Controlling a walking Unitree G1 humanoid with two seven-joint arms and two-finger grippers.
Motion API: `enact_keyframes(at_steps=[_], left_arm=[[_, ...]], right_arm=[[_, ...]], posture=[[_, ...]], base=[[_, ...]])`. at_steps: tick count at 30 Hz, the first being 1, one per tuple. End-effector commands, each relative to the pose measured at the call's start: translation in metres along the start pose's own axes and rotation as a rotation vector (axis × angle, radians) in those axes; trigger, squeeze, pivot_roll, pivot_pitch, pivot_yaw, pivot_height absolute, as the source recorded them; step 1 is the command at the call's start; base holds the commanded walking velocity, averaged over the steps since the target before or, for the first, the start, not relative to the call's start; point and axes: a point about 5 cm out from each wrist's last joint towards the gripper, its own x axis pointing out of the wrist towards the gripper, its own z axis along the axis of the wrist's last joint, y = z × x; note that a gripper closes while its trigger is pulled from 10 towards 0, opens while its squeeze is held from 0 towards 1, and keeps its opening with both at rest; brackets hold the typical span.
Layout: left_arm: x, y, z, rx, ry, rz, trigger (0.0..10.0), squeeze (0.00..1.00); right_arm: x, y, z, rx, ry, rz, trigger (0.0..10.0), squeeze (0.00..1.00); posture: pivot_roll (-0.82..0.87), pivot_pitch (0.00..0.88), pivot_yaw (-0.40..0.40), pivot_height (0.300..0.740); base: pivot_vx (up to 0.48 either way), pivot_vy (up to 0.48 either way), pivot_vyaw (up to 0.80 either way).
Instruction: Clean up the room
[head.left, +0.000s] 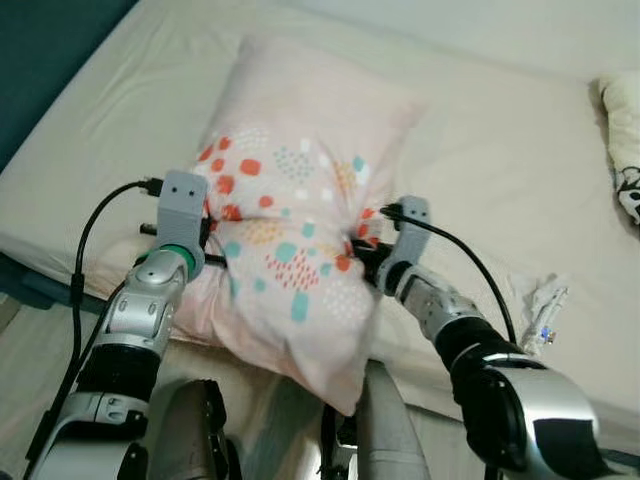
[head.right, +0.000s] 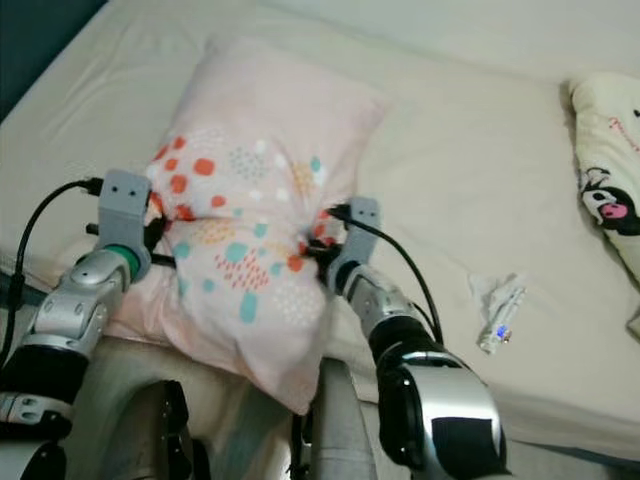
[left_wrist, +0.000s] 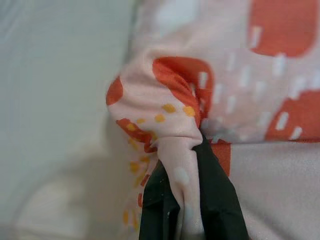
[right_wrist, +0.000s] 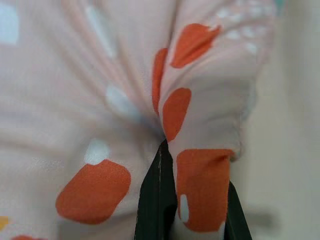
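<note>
Silver segmented arms, grey wrist camera housings (head.left: 183, 207), looping black cables (head.left: 95, 230).

The pillow (head.left: 290, 200) takes up the bed's (head.left: 480, 170) near edge and reaches toward its middle, overhanging the edge between the left gripper (head.left: 208, 238) and right gripper (head.left: 362, 252), both clamped on its fabric. Bare sheet lies open along the left edge and across the far side. Near the right, a crumpled wrapper (head.right: 498, 305) sits by the near edge, and a printed cushion (head.right: 610, 170) blocks the right edge.
</note>
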Motion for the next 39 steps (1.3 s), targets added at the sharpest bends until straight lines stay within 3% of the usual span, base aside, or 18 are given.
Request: enact_keyframes(at_steps=[1,3,4,5,6,7,12,16,17,19,20,22,23,29,32,33,35,39], left_arm=[[0.0,0.005,0.003,-0.015,-0.039,0.045,10.0,0.0],[0.0,0.007,0.007,-0.027,-0.063,0.053,10.0,0.0],[0.0,0.01,0.011,-0.055,-0.086,0.07,10.0,1.0],[0.0,0.01,0.012,-0.069,-0.094,0.069,10.0,1.0],[0.0,0.01,0.012,-0.069,-0.094,0.069,10.0,1.0],[0.0,0.012,0.014,-0.08,-0.11,0.074,10.0,1.0],[-0.002,0.015,0.015,-0.101,-0.127,0.078,10.0,1.0],[-0.012,0.02,0.022,-0.165,-0.193,-0.008,10.0,1.0],[-0.018,0.018,0.026,-0.166,-0.222,-0.082,10.0,1.0],[-0.025,0.016,0.033,-0.166,-0.259,-0.139,10.0,1.0],[-0.034,0.014,0.041,-0.16,-0.3,-0.188,10.0,1.0],[-0.035,0.015,0.043,-0.159,-0.306,-0.188,10.0,1.0],[-0.038,0.015,0.047,-0.172,-0.323,-0.191,10.0,0.0],[-0.046,0.016,0.064,-0.274,-0.384,-0.241,10.0,0.0],[-0.052,0.012,0.073,-0.373,-0.418,-0.286,10.0,0.0],[-0.053,0.0,0.067,-0.308,-0.421,-0.275,10.0,0.0],[-0.054,-0.003,0.065,-0.275,-0.42,-0.276,10.0,0.0],[-0.053,-0.02,0.059,-0.309,-0.399,-0.292,10.0,0.0]], right_arm=[[-0.009,-0.024,-0.006,0.03,-0.007,-0.075,10.0,0.0],[-0.009,-0.024,-0.002,0.033,-0.031,-0.058,10.0,0.0],[-0.01,-0.023,0.003,-0.018,-0.064,-0.012,10.0,0.08],[-0.01,-0.022,0.004,-0.051,-0.071,0.013,10.0,0.81],[-0.01,-0.022,0.004,-0.051,-0.071,0.013,10.0,0.81],[-0.011,-0.021,0.003,-0.073,-0.076,0.059,10.0,1.0],[-0.014,-0.023,0.002,-0.067,-0.088,0.08,10.0,1.0],[-0.022,-0.022,0.009,0.019,-0.191,0.239,10.0,1.0],[-0.025,-0.019,0.011,0.042,-0.218,0.299,10.0,1.0],[-0.028,-0.017,0.012,0.055,-0.237,0.323,10.0,0.93],[-0.032,-0.016,0.013,0.071,-0.261,0.334,10.0,0.0],[-0.033,-0.017,0.012,0.076,-0.268,0.332,10.0,0.0],[-0.036,-0.016,0.014,0.085,-0.295,0.329,10.0,0.0],[-0.05,-0.009,0.021,0.065,-0.38,0.309,10.0,0.0],[-0.062,-0.007,0.026,-0.053,-0.44,0.225,10.0,0.0],[-0.067,-0.007,0.028,-0.109,-0.482,0.136,10.0,0.0],[-0.07,-0.006,0.029,-0.112,-0.494,0.115,10.0,0.0],[-0.075,-0.004,0.033,-0.144,-0.54,0.082,10.0,0.0]], posture=[[-0.08,0.184,-0.031,0.596],[-0.08,0.184,-0.031,0.596],[-0.08,0.174,-0.028,0.596],[-0.08,0.174,-0.028,0.596],[-0.08,0.174,-0.028,0.596],[-0.08,0.171,-0.026,0.596],[-0.08,0.17,-0.026,0.596],[-0.09,0.164,-0.021,0.596],[-0.09,0.164,-0.021,0.596],[-0.09,0.162,-0.021,0.596],[-0.09,0.159,-0.021,0.596],[-0.09,0.159,-0.021,0.596],[-0.08,0.154,-0.022,0.596],[-0.09,0.146,-0.024,0.596],[-0.1,0.138,-0.024,0.596],[-0.11,0.127,-0.021,0.596],[-0.11,0.127,-0.021,0.596],[-0.13,0.116,-0.016,0.596]], base=[[0.0,0.0,0.0],[0.0,0.0,0.0],[0.0,0.0,0.0],[0.0,0.0,0.0],[0.0,0.0,0.0],[0.0,0.0,0.0],[0.0,0.0,0.0],[0.0,0.0,0.0],[0.0,0.0,0.0],[0.0,0.0,0.0],[0.0,0.0,0.0],[0.0,0.0,0.0],[0.0,0.0,0.0],[0.0,0.0,0.0],[0.0,0.0,0.0],[0.0,0.0,0.0],[0.0,0.0,0.0],[0.0,0.0,0.0]])
